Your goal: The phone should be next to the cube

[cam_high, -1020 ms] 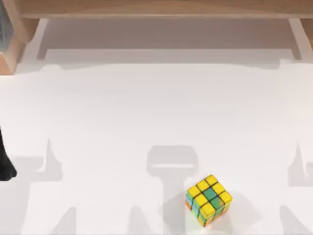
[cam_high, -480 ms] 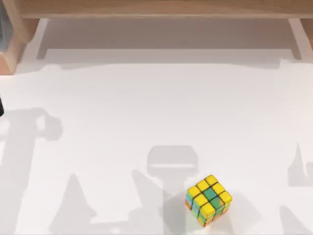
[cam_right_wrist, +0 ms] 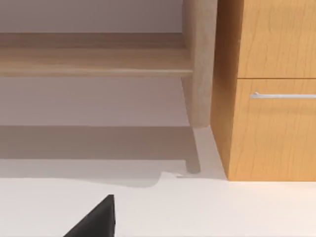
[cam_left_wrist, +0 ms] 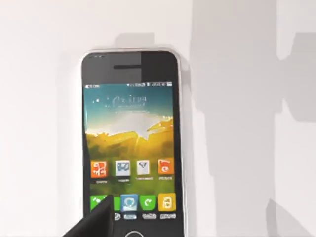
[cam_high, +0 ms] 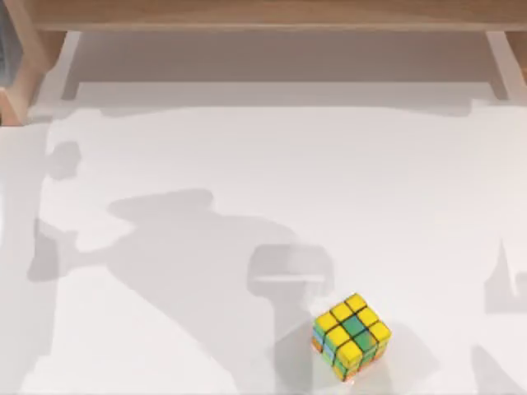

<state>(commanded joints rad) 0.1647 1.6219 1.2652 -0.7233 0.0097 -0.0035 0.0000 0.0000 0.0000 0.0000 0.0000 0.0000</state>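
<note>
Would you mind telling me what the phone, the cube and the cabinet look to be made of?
The phone: glossy glass-like face with a lit screen, white edge probably plastic. The cube: likely plastic, flat coloured tiles between black grid lines. The cabinet: wood or wood veneer, judging by its grain, with a metallic-looking handle.

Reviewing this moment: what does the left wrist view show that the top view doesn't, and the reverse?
Left wrist view: the phone lying flat, face up, screen lit with app icons, and a dark fingertip of the left gripper in front of its lower end.

Top view: the cube near the table's front edge, right of centre, and a wooden shelf along the back.

Both: the white table crossed by grey shadows.
</note>
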